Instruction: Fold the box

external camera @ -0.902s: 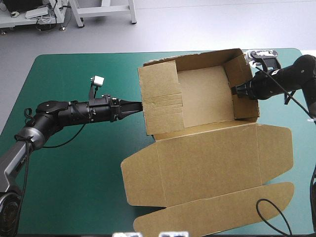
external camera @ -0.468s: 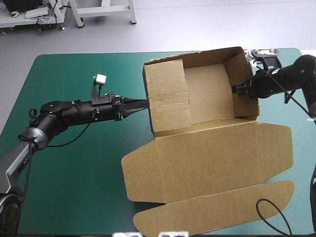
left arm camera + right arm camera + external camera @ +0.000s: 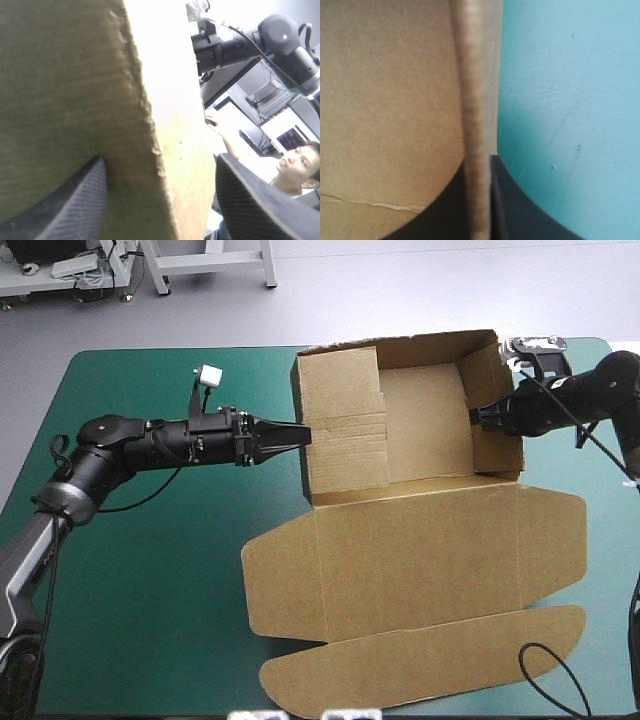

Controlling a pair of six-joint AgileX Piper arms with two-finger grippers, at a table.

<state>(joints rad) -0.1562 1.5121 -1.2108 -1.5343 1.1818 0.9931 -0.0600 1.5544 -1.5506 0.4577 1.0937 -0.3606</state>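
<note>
Teal-green cover carries the brown box: walls raised, lid flat.

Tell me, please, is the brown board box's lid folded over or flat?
Flat: the brown board box's lid lies spread on the teal-green cover; tray walls stand raised.

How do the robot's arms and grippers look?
The left arm and right arm are black jointed tubes; the left turns grey toward its base. The left gripper and right gripper each have two broad black fingers, curved like fins, finely ribbed.
</note>
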